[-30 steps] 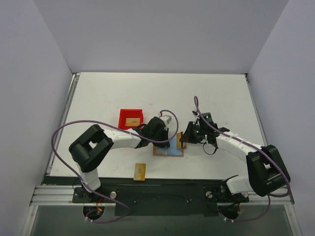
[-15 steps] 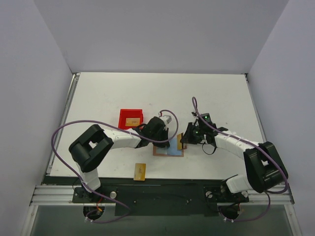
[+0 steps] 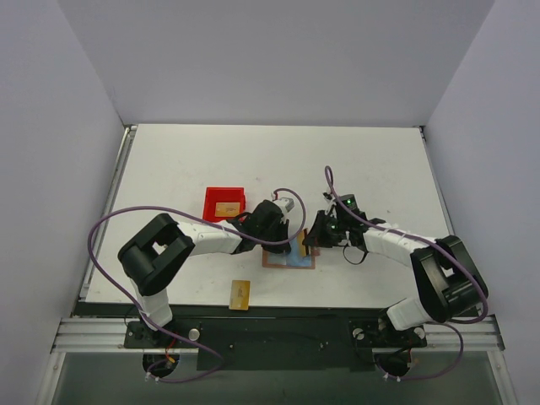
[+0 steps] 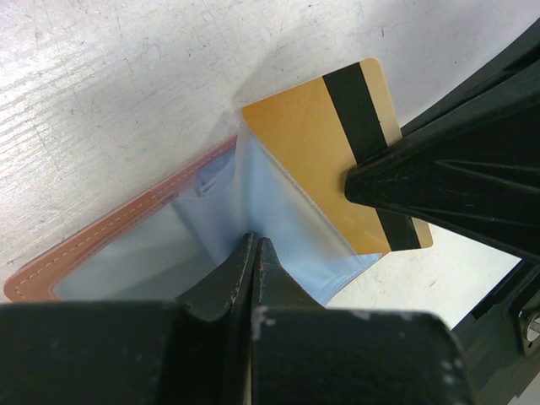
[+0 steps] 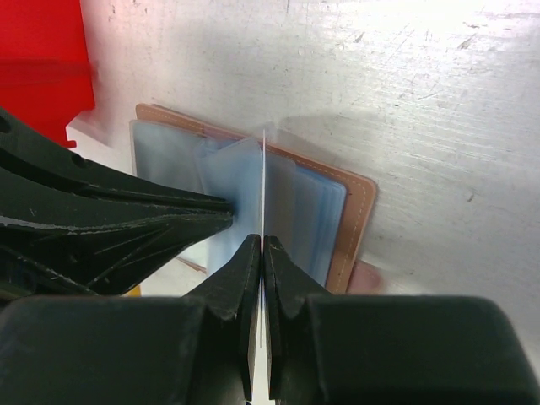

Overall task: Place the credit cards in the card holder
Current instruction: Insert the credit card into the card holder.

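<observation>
Two robot arms meet over an open brown holder (image 5: 360,211) lying flat on a white counter (image 3: 380,160), near its front edge.

The left end effector (image 4: 255,245) is pinched shut on a pale blue clear sleeve (image 4: 278,211) inside the holder, lifting it open. The right end effector (image 5: 262,249) is clamped on a gold card (image 4: 325,143) with a dark stripe (image 4: 354,101), held on edge at the sleeve's mouth. One corner looks to be just inside.

The step in hand seems to be sliding this card in. The next move likely calls for a straight push along the sleeve while the left keeps it open.

A second card (image 3: 240,293) lies near the counter's front edge. A third card (image 3: 225,207) lies in a red bin (image 3: 211,196).

No brand or writing can be read.
</observation>
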Robot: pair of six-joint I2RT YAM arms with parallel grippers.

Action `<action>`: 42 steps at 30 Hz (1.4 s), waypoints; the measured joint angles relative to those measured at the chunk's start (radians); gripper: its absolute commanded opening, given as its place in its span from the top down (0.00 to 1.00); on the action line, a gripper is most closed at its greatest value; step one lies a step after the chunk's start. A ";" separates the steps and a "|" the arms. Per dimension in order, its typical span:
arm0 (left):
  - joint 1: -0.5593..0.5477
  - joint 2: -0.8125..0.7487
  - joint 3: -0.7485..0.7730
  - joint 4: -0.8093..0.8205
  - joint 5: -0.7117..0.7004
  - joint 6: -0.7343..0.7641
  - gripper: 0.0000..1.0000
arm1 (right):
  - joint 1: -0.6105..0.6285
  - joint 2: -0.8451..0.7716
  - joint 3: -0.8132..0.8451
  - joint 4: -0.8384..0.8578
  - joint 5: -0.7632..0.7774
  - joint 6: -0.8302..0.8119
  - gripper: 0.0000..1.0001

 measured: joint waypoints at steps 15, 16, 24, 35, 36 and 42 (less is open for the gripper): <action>0.025 -0.005 0.004 -0.013 -0.003 0.005 1.00 | 0.000 0.032 -0.005 0.072 -0.080 0.069 1.00; 0.030 -0.007 0.005 -0.018 -0.005 0.008 1.00 | 0.000 0.034 -0.005 0.074 -0.085 0.071 1.00; 0.056 -0.070 0.005 -0.045 -0.006 0.018 1.00 | 0.002 0.036 -0.005 0.077 -0.116 0.081 1.00; 0.077 -0.128 0.001 -0.045 0.007 0.018 1.00 | 0.043 0.067 0.002 0.087 -0.136 0.095 1.00; 0.081 -0.138 -0.001 -0.045 0.008 0.018 1.00 | 0.046 0.067 0.006 0.087 -0.136 0.095 1.00; 0.109 -0.190 -0.014 -0.043 0.008 0.017 1.00 | 0.073 0.066 0.046 0.086 -0.145 0.095 1.00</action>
